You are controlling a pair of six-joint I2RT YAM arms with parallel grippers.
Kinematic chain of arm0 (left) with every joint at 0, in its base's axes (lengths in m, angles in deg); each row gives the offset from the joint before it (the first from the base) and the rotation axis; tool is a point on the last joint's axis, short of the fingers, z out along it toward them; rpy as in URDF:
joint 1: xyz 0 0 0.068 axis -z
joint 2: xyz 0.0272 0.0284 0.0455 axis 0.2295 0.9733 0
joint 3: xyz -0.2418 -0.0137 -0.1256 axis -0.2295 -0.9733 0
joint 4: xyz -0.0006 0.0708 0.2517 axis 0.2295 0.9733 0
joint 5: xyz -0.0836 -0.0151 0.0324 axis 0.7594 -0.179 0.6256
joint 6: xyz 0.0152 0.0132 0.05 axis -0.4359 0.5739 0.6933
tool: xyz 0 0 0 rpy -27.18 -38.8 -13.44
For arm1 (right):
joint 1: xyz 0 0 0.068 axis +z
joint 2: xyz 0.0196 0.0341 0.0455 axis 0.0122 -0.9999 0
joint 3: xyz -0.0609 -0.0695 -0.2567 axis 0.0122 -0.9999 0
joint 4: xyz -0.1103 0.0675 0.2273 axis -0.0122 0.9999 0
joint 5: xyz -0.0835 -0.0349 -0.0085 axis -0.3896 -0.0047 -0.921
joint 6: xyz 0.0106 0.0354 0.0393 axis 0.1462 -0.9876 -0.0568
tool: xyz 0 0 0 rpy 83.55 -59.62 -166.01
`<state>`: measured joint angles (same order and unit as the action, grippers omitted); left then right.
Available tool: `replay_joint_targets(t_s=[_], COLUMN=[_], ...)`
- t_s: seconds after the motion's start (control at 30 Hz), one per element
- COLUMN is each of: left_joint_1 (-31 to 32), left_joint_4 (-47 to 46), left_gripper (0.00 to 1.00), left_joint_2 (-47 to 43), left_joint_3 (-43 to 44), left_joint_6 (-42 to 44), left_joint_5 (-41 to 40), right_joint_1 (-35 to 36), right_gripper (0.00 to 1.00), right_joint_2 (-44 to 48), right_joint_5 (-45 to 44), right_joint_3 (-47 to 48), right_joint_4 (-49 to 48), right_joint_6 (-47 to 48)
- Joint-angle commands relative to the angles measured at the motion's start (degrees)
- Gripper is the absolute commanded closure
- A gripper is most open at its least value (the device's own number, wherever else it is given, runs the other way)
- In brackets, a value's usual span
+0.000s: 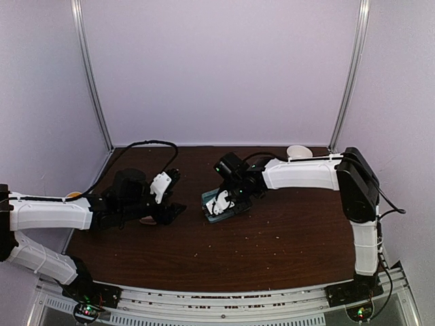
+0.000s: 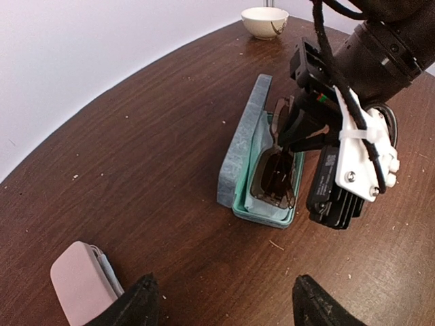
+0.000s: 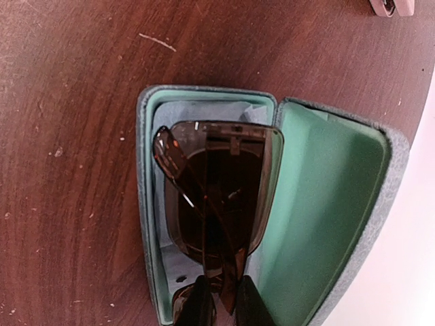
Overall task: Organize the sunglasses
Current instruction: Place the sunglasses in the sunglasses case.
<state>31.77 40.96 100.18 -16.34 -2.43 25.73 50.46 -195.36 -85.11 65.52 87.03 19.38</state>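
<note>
- Right, top external view: the right gripper [image 1: 221,202] is down over the open grey-blue case [image 1: 230,213] at mid-table. The left gripper [image 1: 173,212] waits at its 9 o'clock, apart from it.
- Left wrist view: the dark sunglasses [image 2: 274,178] lie folded in the case on a light-blue cloth [image 2: 262,212], and the right jaws are pinched narrowly on the frame's far end. The left jaws are spread wide, holding nothing. A pink case [image 2: 80,280] sits at 8 o'clock and a bowl [image 2: 264,22] at 12, both well apart from the work.
- Right wrist view: the frame sits within the rim, close to the 3 o'clock wall. The lid [image 3: 326,197] lies open at 3 o'clock.
- I judge this to be the seating step. Next I'd release, lift straight up clear of the lid, then shut it. I can't see the wire pair.
</note>
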Motion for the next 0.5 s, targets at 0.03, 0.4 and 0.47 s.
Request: replay_joint_targets(t_s=[0.03, 0.4, 0.47], left_joint_1=[-0.5, -0.6, -0.6], left_joint_4=[-3.6, -3.8, -3.8], left_gripper=[0.3, 0.3, 0.3], left_joint_2=[-0.1, 0.4, 0.3], left_joint_3=[-0.2, 0.1, 0.0], left_joint_6=[0.3, 0.5, 0.5], left_joint_5=[-0.2, -0.1, 0.0], right_joint_1=[0.5, 0.9, 0.9], right_gripper=[1.0, 1.0, 1.0], right_joint_2=[-2.0, -3.6, -3.5], right_joint_5=[0.3, 0.3, 0.7], right_joint_3=[2.7, 3.1, 3.0], right_joint_4=[0.6, 1.6, 1.5], right_joint_6=[-0.1, -3.2, -3.8])
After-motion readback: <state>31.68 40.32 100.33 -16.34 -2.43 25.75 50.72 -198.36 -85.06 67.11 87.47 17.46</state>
